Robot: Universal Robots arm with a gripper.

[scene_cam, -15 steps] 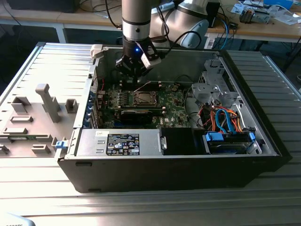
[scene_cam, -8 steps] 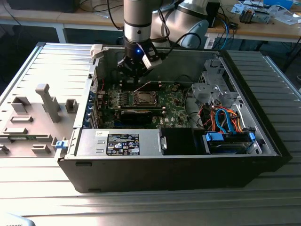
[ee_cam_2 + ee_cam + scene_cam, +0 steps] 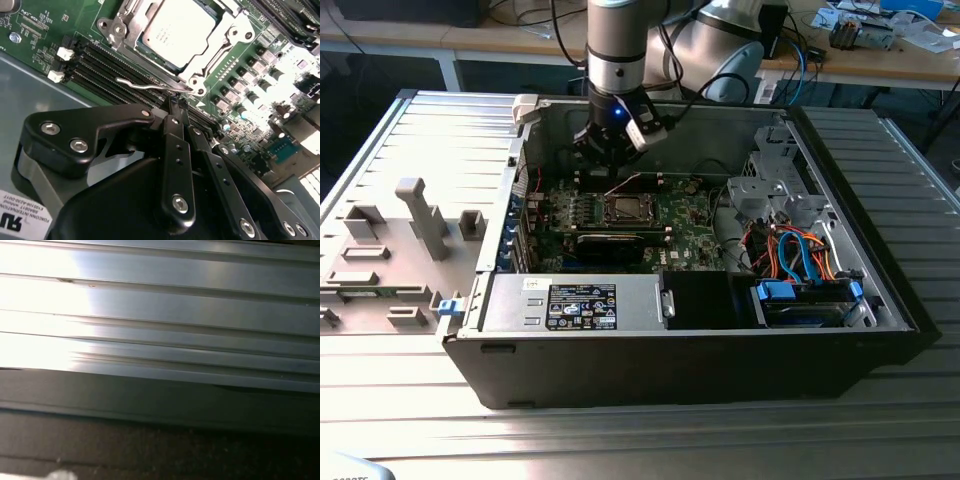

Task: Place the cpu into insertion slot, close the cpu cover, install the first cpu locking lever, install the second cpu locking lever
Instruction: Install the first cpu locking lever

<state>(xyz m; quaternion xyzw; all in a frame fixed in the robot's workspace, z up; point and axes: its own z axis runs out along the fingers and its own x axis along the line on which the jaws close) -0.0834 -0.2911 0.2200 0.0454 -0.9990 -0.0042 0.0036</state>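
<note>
The cpu, silvery on top, lies in the insertion slot in the middle of the green motherboard. The silver cpu cover lies down around it, framing the chip. A thin wire locking lever runs along the socket's edge nearest my gripper. In the exterior view one lever stands up at a slant over the socket. My gripper is shut, its black fingertips together and right at that wire. The wire is not pinched between them. In the exterior view the gripper hangs inside the case just behind the socket.
Black memory slots lie between gripper and socket. The case holds a power supply in front and a drive bay with blue and orange cables at the exterior view's right. Grey fixtures stand at its left. Ribbed metal is close in the first wrist view.
</note>
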